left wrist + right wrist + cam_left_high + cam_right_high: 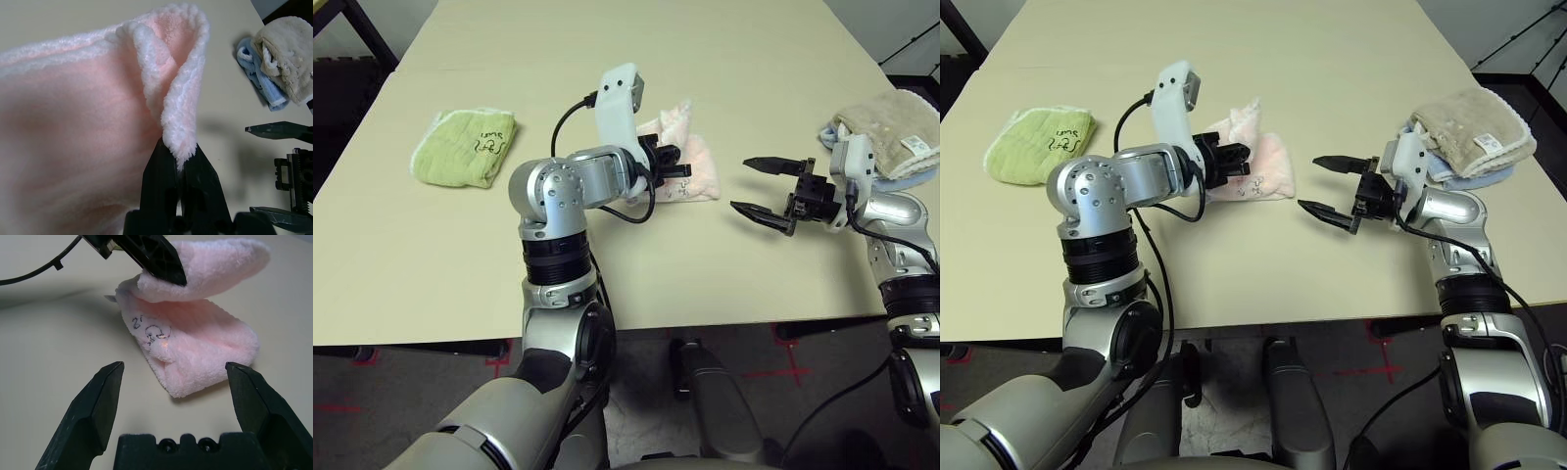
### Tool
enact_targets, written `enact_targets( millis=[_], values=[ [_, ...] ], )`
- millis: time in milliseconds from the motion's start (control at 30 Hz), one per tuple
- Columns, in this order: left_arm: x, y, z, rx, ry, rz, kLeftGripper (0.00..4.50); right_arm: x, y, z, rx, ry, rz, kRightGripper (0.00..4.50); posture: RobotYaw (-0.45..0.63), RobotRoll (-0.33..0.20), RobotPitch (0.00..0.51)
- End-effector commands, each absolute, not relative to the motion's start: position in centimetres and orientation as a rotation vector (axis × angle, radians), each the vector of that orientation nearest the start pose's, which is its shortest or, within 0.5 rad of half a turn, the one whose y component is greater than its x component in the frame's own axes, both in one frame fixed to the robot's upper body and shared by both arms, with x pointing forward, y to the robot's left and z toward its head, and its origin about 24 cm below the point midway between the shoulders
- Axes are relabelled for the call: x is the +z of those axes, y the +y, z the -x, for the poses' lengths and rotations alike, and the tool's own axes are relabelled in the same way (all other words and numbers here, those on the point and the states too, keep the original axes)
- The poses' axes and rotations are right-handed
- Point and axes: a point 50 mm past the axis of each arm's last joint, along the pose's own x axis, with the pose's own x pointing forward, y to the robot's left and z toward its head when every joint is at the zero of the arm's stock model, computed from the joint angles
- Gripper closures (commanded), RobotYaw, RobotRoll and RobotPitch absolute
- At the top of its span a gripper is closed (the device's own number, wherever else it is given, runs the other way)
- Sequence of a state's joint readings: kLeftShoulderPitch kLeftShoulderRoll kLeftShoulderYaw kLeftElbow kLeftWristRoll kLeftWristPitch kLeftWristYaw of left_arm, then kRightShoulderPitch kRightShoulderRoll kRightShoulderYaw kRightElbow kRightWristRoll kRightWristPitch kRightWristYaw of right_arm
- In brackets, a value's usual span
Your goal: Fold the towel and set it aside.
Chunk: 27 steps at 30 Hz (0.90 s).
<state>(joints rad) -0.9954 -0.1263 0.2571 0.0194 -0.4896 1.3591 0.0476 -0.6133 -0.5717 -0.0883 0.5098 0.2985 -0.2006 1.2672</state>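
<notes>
From the head view we see the towel mid-table, one layer lifted by our left gripper, bare tabletop open toward the near edge. A green towel lies far left; a beige towel tops a blue towel at right. Left wrist: fingers pinch the pink fold. Right wrist: right gripper gapes wide, holding nothing, just beside the towel.

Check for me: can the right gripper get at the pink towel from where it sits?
Probably yes. The right gripper is open and faces the pink towel across bare table, with nothing between them. The left gripper is shut on the towel's raised fold, so it should aim for the lower layer.
</notes>
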Motion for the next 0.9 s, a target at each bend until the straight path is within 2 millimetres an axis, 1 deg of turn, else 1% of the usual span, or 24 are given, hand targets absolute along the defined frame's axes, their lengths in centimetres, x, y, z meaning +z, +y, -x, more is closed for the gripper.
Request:
enact_targets(
  millis=[33,300,400,600,633,700,733,833,900],
  values=[
    [21.3,2.7,-33.2,-0.656,0.458,0.317,4.49,15.9,-22.9,-32.1,1.069,-0.186,0.407,0.00,-0.27,0.000,0.256],
    [20.9,2.0,-33.3,-0.680,0.465,0.326,4.49,15.9,-22.8,-32.0,1.065,-0.186,0.405,0.00,-0.27,0.000,0.255],
    [20.8,2.0,-33.3,-0.678,0.465,0.334,3.67,15.8,-22.8,-32.0,1.066,-0.186,0.406,0.00,-0.27,0.000,0.255],
    [21.0,2.1,-33.4,-0.675,0.459,0.341,1.46,15.9,-22.8,-32.1,1.065,-0.185,0.406,0.00,-0.26,0.000,0.255],
    [21.0,2.1,-33.3,-0.676,0.458,0.342,1.00,15.8,-22.8,-32.1,1.065,-0.185,0.406,0.00,-0.26,0.000,0.254],
    [21.1,2.1,-33.3,-0.678,0.454,0.347,0.22,15.8,-22.8,-32.1,1.064,-0.184,0.406,0.00,-0.26,0.000,0.254],
    [21.2,2.1,-33.3,-0.679,0.453,0.349,0.02,15.8,-22.8,-32.2,1.064,-0.184,0.405,0.00,-0.26,0.000,0.253],
    [21.6,2.2,-33.2,-0.687,0.437,0.365,0.02,15.9,-22.8,-32.2,1.058,-0.187,0.403,0.00,-0.26,0.000,0.253],
    [22.2,2.4,-33.2,-0.699,0.407,0.393,0.02,16.1,-22.9,-32.3,1.047,-0.193,0.395,0.00,-0.26,0.000,0.253]
  ],
)
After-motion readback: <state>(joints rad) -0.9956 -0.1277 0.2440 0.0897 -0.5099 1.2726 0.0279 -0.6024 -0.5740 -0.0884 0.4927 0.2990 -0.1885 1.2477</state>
